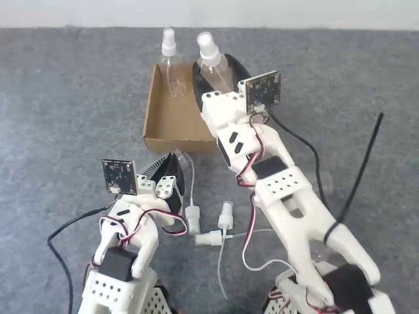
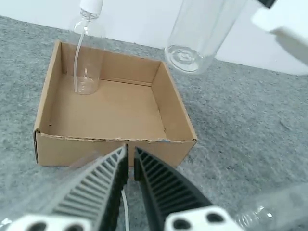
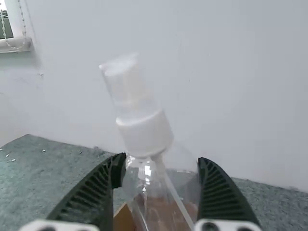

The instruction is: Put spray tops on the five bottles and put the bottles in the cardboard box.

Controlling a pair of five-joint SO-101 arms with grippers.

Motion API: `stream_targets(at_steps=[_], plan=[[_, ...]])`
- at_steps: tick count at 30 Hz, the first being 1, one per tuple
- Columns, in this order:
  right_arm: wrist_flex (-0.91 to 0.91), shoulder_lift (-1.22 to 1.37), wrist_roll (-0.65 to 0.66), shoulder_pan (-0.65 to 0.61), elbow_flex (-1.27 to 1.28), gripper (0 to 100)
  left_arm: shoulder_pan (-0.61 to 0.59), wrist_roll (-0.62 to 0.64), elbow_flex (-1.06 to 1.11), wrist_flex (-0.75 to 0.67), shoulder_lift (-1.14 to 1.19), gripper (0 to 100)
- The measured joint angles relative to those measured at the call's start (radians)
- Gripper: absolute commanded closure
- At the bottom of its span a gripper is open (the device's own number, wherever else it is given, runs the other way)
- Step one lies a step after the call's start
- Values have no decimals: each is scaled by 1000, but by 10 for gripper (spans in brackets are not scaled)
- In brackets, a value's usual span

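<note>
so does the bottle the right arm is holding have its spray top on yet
On. A white spray top sits on the neck of the bottle clamped in the right gripper.

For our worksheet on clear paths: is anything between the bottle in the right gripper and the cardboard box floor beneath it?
Nothing visible. The held bottle hangs over the cardboard box at its far right corner; the other bottle stands apart in the far left corner.
</note>
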Motion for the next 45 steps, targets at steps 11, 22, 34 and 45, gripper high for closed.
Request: stream_targets(at_steps=[11, 22, 34, 45], plan=[[-54, 144, 0, -2, -97, 897, 0, 0, 0, 0, 0, 989], [-163, 245, 0, 20, -98, 897, 0, 0, 0, 0, 0, 989], [-348, 382, 0, 25, -98, 897, 0, 0, 0, 0, 0, 989], [-385, 621, 0, 26, -288, 897, 0, 0, 0, 0, 0, 989]])
